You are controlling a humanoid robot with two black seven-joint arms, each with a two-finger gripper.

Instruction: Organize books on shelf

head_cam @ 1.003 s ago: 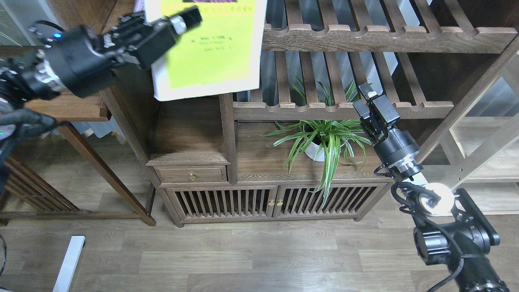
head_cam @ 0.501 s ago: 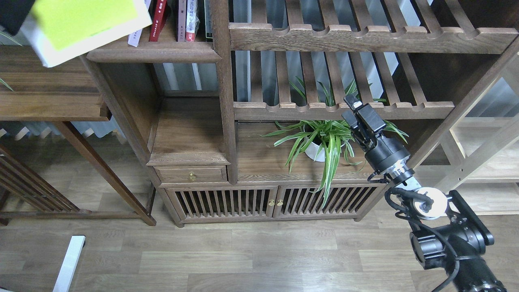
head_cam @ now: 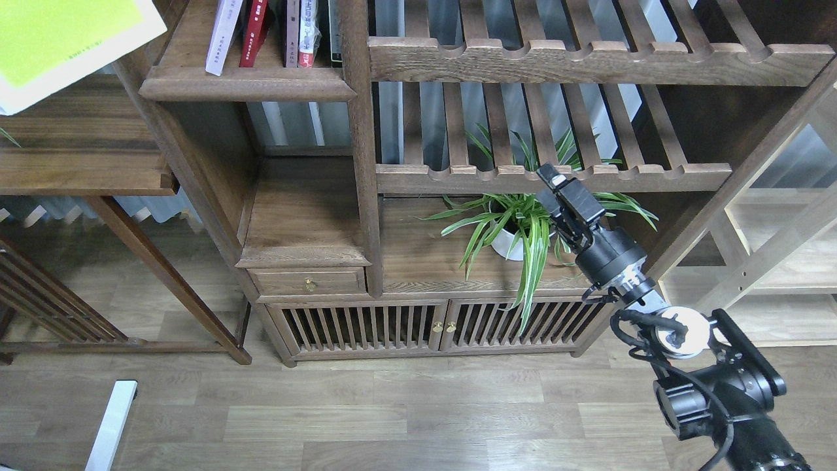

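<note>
The large yellow-green book (head_cam: 65, 39) shows at the top left corner, tilted, above the side table; what holds it is out of view. My left gripper is not in view. The white-lavender book (head_cam: 222, 33) and the red book (head_cam: 255, 31) stand leaning on the dark-brown shelf (head_cam: 248, 84), next to other upright books (head_cam: 301, 33). My right gripper (head_cam: 556, 186) is in front of the plant, far right of and below the shelf. It is dark, and its fingers cannot be told apart.
A potted spider plant (head_cam: 520, 229) stands on the cabinet top just behind my right gripper. Slatted racks (head_cam: 588, 62) lie above it. A wooden side table (head_cam: 78, 163) is at the left, and a small drawer (head_cam: 307, 281) sits under the open niche.
The yellow-green book has moved left and up into the corner, and my left arm has left the view. My right gripper has drifted left and slightly down toward the plant.
</note>
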